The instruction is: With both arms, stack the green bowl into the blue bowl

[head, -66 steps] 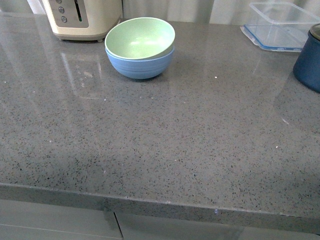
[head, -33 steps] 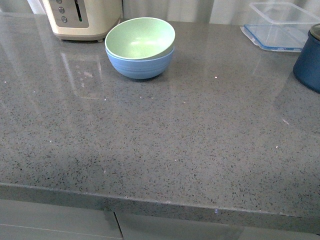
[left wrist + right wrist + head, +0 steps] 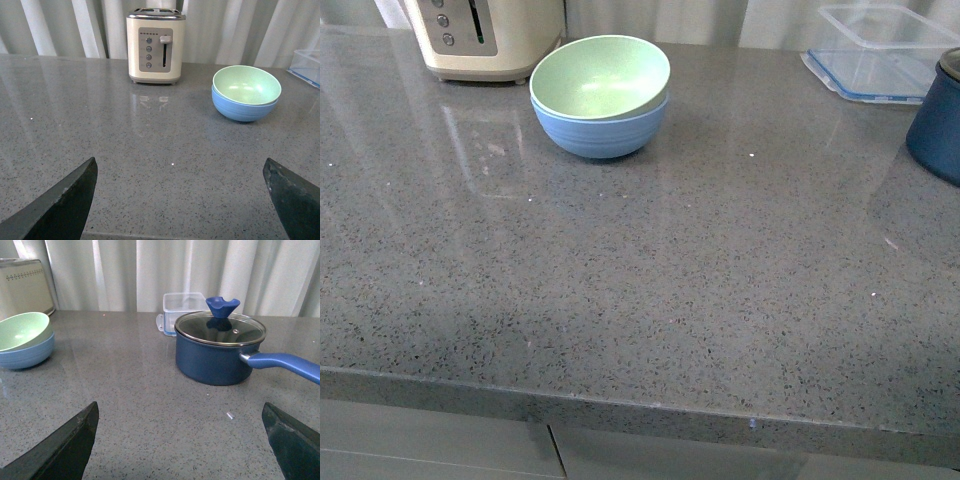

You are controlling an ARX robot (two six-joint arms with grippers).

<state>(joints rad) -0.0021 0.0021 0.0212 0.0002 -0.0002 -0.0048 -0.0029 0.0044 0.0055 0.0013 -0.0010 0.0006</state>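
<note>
Nothing has moved since the earlier frame; pale mint-green round plastic bowl (image 3: 599,76) sits tilted inside light sky-blue ridged plastic bowl (image 3: 600,130) beside cream toaster (image 3: 485,37) on grey speckled counter (image 3: 650,270); my left gripper (image 3: 182,200) and right gripper (image 3: 180,440) both gape wide, holding nothing.

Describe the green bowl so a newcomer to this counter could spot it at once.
On the grey speckled countertop, look toward the back beside the cream toaster. There the green bowl sits nested inside the blue bowl. It is the pale mint one on top, slightly tilted, unlike the dark blue lidded pot farther right.
</note>
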